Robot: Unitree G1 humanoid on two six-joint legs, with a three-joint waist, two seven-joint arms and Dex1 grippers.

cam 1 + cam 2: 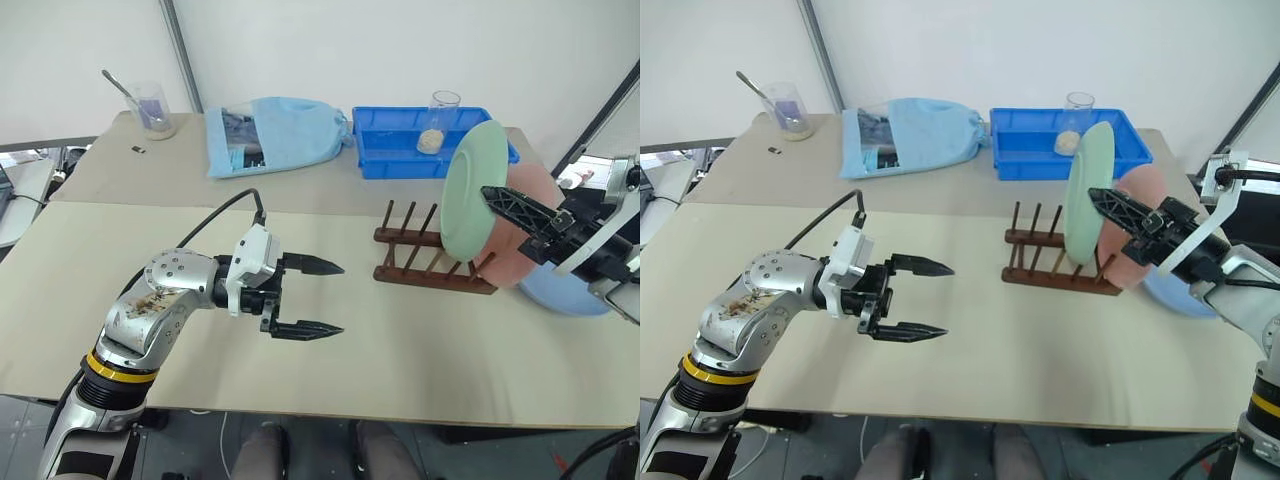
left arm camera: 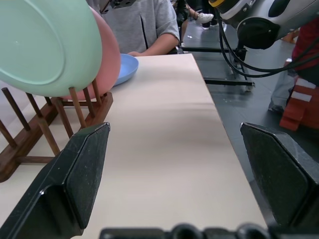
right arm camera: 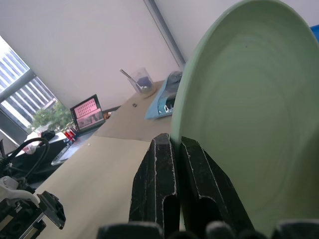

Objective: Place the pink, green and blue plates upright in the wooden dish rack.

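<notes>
Left eye view: we find the pink plate upright in the wooden dish rack, the green plate clamped by the right gripper above the pegs, the blue plate flat beyond. Left gripper stands apart over bare table; free slots face it.

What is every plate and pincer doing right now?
green plate: upright, held over the rack
pink plate: standing in the rack
blue plate: flat on the table
wooden dish rack: one plate in
left pincer: open
right pincer: shut on green plate
</notes>
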